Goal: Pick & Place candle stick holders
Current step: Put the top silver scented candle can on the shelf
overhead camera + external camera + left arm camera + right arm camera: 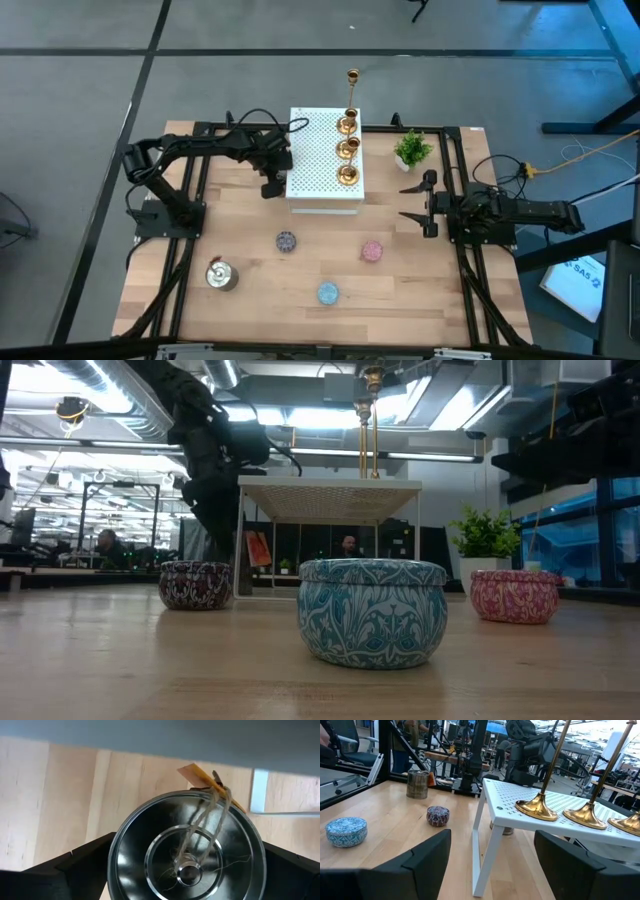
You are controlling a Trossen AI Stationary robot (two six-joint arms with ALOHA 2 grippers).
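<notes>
Silvery cup (185,847) under open left tool (272,186); right tool (421,203) open.

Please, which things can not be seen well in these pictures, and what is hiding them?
- High view: the left gripper covers one silvery cup, which shows best in the left wrist view, cut off by the bottom edge.
- Low view: the white perforated box hides the bases of the gold holders.
- Right wrist view: the top edge cuts off the gold holders' cups.
- The right gripper waits open, in plain sight.
</notes>
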